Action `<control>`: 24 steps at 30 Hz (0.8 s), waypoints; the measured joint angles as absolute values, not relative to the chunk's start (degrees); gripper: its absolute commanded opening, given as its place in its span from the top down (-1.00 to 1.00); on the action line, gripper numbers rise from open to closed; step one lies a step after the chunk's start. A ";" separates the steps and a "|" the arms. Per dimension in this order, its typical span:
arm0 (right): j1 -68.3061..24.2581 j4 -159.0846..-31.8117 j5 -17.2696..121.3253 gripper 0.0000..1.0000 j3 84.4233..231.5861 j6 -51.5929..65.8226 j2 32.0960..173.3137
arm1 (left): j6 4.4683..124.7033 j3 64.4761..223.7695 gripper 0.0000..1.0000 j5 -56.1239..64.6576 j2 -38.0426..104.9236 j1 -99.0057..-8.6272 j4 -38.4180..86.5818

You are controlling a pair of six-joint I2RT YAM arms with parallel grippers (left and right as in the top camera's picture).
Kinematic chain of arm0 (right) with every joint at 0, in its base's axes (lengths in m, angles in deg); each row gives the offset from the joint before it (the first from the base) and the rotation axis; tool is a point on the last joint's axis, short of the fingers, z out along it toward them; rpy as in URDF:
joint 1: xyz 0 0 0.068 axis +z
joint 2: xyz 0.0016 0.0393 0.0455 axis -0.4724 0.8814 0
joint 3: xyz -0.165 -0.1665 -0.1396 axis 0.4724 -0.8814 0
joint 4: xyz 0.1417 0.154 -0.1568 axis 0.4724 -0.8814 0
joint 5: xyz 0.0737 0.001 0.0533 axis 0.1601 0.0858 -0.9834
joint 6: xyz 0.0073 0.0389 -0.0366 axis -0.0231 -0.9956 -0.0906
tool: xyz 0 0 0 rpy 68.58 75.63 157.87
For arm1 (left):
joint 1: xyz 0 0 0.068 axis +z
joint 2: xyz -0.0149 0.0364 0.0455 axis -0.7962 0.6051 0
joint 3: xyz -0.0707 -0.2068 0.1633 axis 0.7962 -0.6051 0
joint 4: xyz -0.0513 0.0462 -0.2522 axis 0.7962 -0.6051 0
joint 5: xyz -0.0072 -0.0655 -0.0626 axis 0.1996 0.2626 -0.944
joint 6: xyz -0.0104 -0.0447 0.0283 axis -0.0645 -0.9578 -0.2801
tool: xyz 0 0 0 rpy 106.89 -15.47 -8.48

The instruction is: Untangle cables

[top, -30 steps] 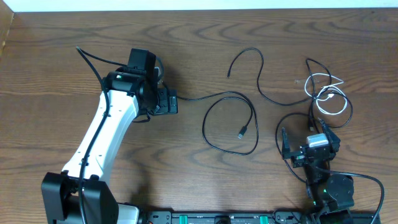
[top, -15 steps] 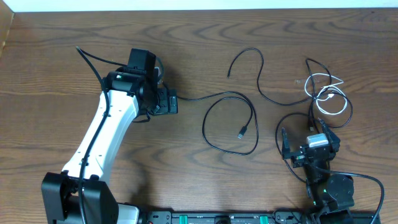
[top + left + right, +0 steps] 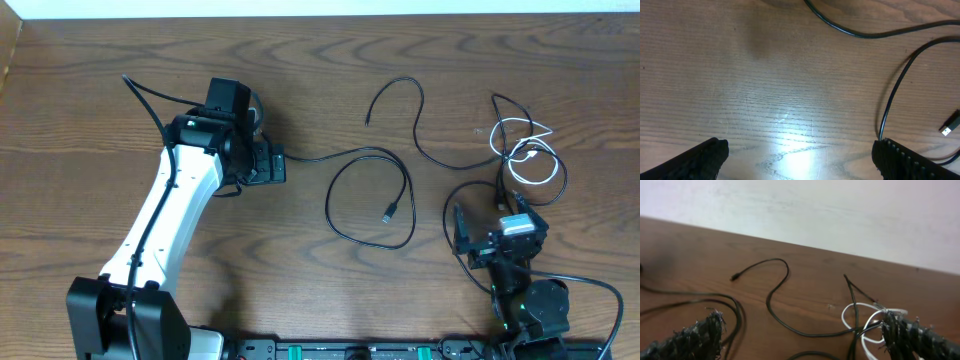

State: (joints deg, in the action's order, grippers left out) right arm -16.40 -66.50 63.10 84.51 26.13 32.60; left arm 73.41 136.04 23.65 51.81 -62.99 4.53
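A: Wide view first: brown wooden table (image 3: 100, 80), and the big white left arm (image 3: 165, 215) reaches up from the 7 o'clock corner towards 10.

B: Its left claw (image 3: 800, 157) is spread wide over bare wood. Nothing between the fingers.

A: And the right claw (image 3: 498, 235) sits down at 5 o'clock, also gaping open and empty, nose pointed towards 12 at the mess above it.

B: So nobody is holding a cable. Where do they lie?

A: Centre of the table, the looped black cable (image 3: 411, 200). One end runs out to 9 o'clock, right up to the left claw, and it curls round so its plug (image 3: 388, 214) lies inside its own loop. It looks free of the others.

B: Just past it, towards 1 o'clock, is the wavy black cable (image 3: 418, 125). Its near end is loose, its far end trails off to 3 o'clock.

A: That's where the trouble is. At 3 o'clock the white cable (image 3: 515, 122) is coiled up with a thin black cable (image 3: 510, 108) threading through it, crossing several times.

B: My read: the middle is largely sorted, and that right-hand knot is not yet pulled apart. I can't tell whether the wavy one is caught in it.

A: The bigger share of the job remains, I'd say, and it's right at the right claw's doorstep.
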 measured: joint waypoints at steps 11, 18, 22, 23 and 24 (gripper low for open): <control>-16.40 -66.39 63.95 -0.98 84.51 18.98 32.60 | 73.41 136.04 -0.93 23.65 51.81 -62.99 4.53; -17.18 -66.39 63.93 -0.98 84.51 18.55 32.60 | 73.41 136.04 -0.93 23.65 51.81 -62.99 4.53; -17.90 -66.37 63.95 -0.99 84.51 18.39 32.60 | 73.41 136.04 -0.93 23.65 51.81 -62.99 4.53; -17.90 -66.39 63.93 -0.98 84.51 18.39 32.60 | 73.41 136.04 -0.93 23.65 51.81 -62.99 4.53; -17.90 -66.39 63.93 -0.98 84.51 18.39 32.60 | 73.41 136.04 -0.93 23.65 51.81 -62.99 4.53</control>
State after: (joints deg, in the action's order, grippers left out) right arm -17.90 -66.39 63.93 84.51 18.39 32.60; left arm 73.41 136.04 23.65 51.81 -62.99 4.53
